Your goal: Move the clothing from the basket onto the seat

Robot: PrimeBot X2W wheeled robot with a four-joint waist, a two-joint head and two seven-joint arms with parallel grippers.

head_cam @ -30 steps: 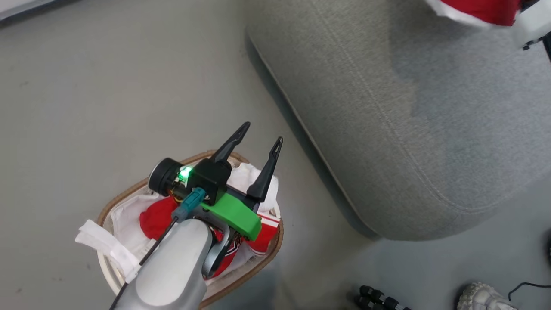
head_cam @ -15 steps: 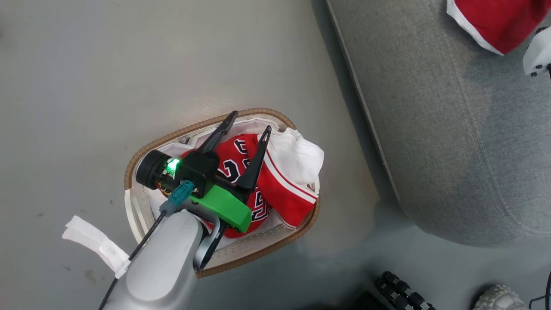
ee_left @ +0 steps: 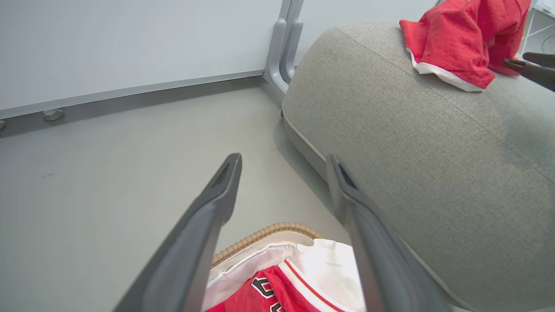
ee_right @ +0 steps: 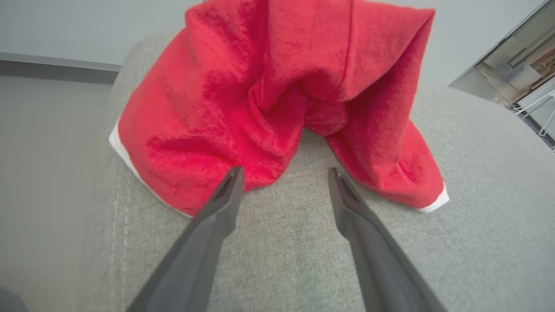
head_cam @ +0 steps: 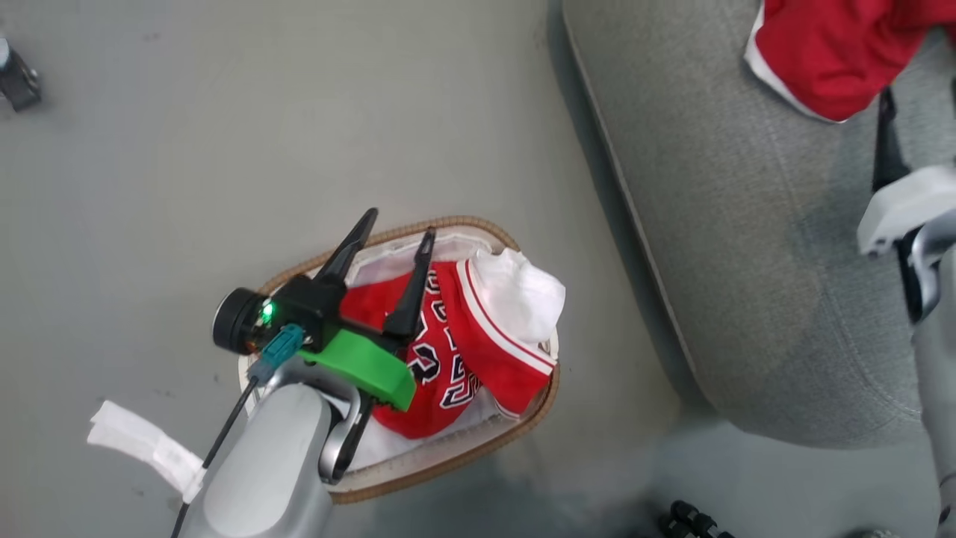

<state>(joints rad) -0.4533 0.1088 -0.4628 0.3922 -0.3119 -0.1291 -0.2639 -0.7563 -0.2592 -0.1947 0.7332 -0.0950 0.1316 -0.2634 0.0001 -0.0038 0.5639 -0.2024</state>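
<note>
Both jaws stand apart: right gripper (ee_right: 285, 173) beside the red piece (ee_right: 269, 99) on the seat (ee_right: 282, 260), left gripper (head_cam: 399, 224) over the jersey (head_cam: 463, 351) in the basket (head_cam: 448, 222).

place: lab-like test room | cues: bare floor (head_cam: 224, 149), white panel wall (ee_left: 130, 43), grey couch (head_cam: 747, 261)

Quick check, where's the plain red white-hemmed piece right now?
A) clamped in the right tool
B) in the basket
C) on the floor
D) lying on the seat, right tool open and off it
D: the plain red piece lies crumpled on the seat, just beyond the right tool, whose fingers are spread with nothing between them; the jersey is in the basket.
</note>
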